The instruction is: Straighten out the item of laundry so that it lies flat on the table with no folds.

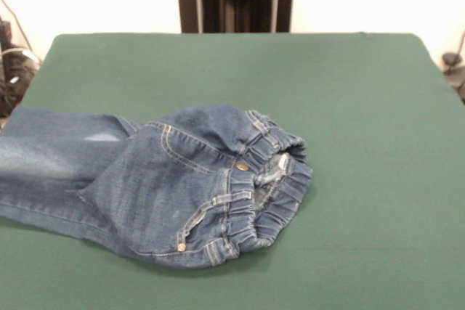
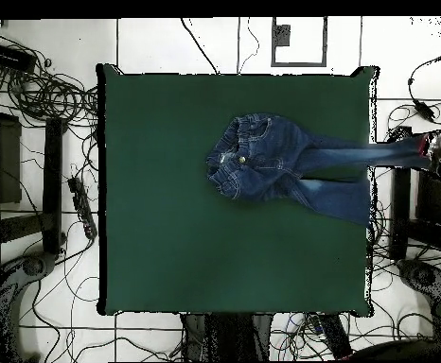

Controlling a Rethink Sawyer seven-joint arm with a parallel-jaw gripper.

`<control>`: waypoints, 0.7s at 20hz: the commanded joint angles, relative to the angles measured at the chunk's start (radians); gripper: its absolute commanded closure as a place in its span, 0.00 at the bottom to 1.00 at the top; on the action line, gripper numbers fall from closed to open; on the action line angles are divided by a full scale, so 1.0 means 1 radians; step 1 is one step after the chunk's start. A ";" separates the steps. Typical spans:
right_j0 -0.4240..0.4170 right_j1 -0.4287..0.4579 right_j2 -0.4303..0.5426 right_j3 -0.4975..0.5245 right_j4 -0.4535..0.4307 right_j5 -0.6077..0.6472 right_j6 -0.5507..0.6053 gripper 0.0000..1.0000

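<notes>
The jeans point(image 1: 167, 186) lie bunched on the green desk point(image 1: 363, 107), legs trailing over one edge. Soft, limp denim, fairly heavy; the gathered waistband point(image 1: 251, 201) offers a good hold. The hand is at the end of one leg

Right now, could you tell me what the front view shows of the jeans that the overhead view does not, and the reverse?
Front view only: the jeans' brass button and the gathered waistband standing open, close up.

Overhead view only: the whole table, with the legs reaching its edge and one running past it, plus cables on the floor.

Both: the jeans lie rumpled, not flat.
</notes>
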 commanded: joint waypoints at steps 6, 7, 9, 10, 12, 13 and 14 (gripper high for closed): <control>0.018 0.078 0.112 -0.021 0.002 0.053 -0.357 1.00; 0.018 0.080 0.114 -0.022 0.004 0.055 -0.357 1.00; 0.015 0.079 0.110 -0.012 -0.002 0.046 -0.370 1.00; 0.013 0.078 0.110 -0.005 0.000 0.037 -0.370 1.00; 0.017 0.081 0.107 -0.003 0.003 0.029 -0.356 1.00; 0.019 0.082 0.105 -0.001 0.005 0.026 -0.346 1.00; 0.021 0.079 0.103 0.005 0.006 0.019 -0.340 1.00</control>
